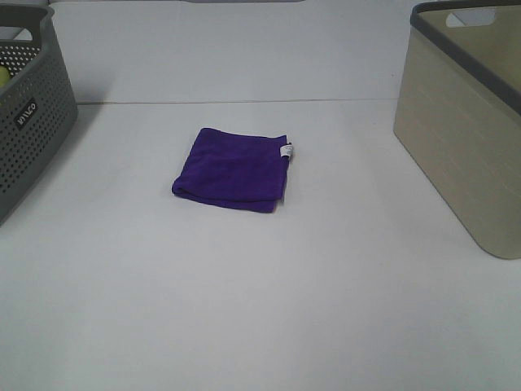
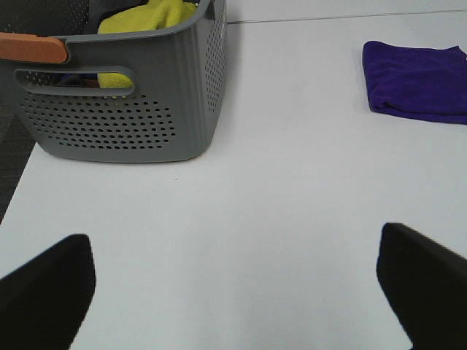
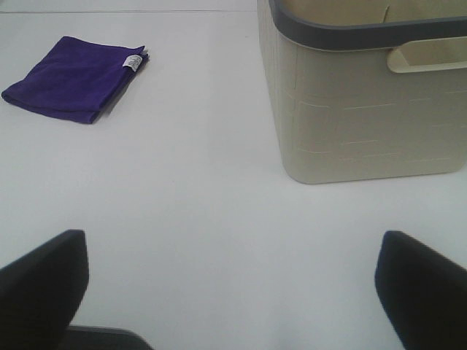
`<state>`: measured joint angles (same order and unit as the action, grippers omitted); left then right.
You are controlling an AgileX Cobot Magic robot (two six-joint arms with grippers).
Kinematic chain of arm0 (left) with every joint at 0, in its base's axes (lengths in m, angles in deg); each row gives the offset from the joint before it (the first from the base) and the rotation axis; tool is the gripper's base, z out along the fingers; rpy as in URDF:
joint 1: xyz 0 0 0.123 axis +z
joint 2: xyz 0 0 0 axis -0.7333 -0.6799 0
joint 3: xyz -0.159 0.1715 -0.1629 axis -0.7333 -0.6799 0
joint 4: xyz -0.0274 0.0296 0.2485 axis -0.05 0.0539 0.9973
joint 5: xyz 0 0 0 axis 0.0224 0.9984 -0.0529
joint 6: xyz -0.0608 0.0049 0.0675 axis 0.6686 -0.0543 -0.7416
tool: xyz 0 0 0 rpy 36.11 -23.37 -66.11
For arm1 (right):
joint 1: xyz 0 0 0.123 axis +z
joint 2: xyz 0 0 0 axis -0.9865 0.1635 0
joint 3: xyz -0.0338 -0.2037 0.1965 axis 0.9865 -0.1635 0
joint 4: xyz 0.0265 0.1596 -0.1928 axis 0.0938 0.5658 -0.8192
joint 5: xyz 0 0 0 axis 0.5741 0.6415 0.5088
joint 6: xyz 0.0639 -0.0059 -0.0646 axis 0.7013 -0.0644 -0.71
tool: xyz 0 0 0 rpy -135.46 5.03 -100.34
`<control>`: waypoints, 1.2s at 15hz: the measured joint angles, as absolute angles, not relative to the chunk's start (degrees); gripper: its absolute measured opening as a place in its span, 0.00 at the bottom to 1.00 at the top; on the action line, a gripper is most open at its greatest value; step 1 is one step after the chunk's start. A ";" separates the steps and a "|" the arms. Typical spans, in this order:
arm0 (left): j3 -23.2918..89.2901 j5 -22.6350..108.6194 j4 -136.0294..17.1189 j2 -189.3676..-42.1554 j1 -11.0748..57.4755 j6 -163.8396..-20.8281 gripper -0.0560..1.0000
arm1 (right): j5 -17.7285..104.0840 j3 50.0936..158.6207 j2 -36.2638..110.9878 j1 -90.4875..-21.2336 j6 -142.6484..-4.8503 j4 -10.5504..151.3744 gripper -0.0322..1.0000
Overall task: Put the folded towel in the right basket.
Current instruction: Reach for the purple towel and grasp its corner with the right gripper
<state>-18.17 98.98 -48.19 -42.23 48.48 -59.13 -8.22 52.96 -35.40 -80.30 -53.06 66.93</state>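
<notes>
A folded purple towel (image 1: pixel 233 169) with a small white tag lies flat on the white table, a little left of centre. It also shows in the left wrist view (image 2: pixel 417 80) and in the right wrist view (image 3: pixel 73 79). The beige basket (image 1: pixel 464 130) with a grey rim stands at the right edge; it also shows in the right wrist view (image 3: pixel 365 109). My left gripper (image 2: pixel 237 284) is open and empty, well short of the towel. My right gripper (image 3: pixel 233 288) is open and empty, near the beige basket. Neither arm shows in the high view.
A grey perforated basket (image 1: pixel 28 122) stands at the left edge; the left wrist view shows it (image 2: pixel 124 109) holding a yellow cloth (image 2: pixel 149 14). The white table (image 1: pixel 260 309) ends at a back edge beyond the towel.
</notes>
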 joint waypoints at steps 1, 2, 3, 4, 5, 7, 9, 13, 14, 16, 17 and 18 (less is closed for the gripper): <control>-18.17 98.98 -48.19 -42.23 48.48 -59.13 0.99 | -8.22 52.96 -35.40 -80.30 -53.06 66.93 0.97; -18.17 98.98 -48.19 -42.23 48.48 -59.13 0.99 | -8.22 52.96 -35.40 -80.30 -53.06 66.93 0.97; -18.17 98.98 -48.19 -42.23 48.48 -59.13 0.99 | -8.22 52.96 -35.40 -80.30 -53.06 66.93 0.97; -18.17 98.98 -48.19 -42.23 48.48 -59.13 0.99 | -8.22 52.96 -35.40 -80.30 -53.06 66.93 0.97; -18.17 98.98 -48.19 -42.23 48.48 -59.13 0.99 | -8.22 52.96 -35.40 -80.30 -53.06 66.93 0.97; -18.17 98.98 -48.19 -42.23 48.48 -58.96 0.99 | -8.22 52.96 -35.40 -80.30 -53.06 66.93 0.97; -18.17 98.98 -48.25 -42.23 48.48 -58.79 0.99 | -8.22 52.96 -35.40 -80.30 -53.06 66.93 0.97; -18.17 98.98 -48.25 -42.23 48.48 -58.79 0.99 | -8.22 52.96 -35.40 -80.30 -53.06 66.70 0.97; -18.17 98.98 -48.25 -42.23 48.48 -58.79 0.99 | -8.22 52.96 -35.40 -80.30 -53.06 66.70 0.98; -18.17 98.98 -48.25 -42.23 48.48 -58.79 0.99 | -8.22 52.96 -35.40 -80.30 -53.06 66.64 0.98; -18.17 98.98 -48.25 -42.23 48.48 -58.79 0.99 | -8.22 52.96 -35.40 -80.30 -53.06 66.64 0.98; -18.17 98.98 -48.25 -42.23 48.48 -58.79 0.99 | -8.22 52.96 -35.40 -80.30 -53.12 66.64 0.98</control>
<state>-18.17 98.98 -48.25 -42.23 48.48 -58.79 -8.22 52.96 -35.40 -80.30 -53.12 66.64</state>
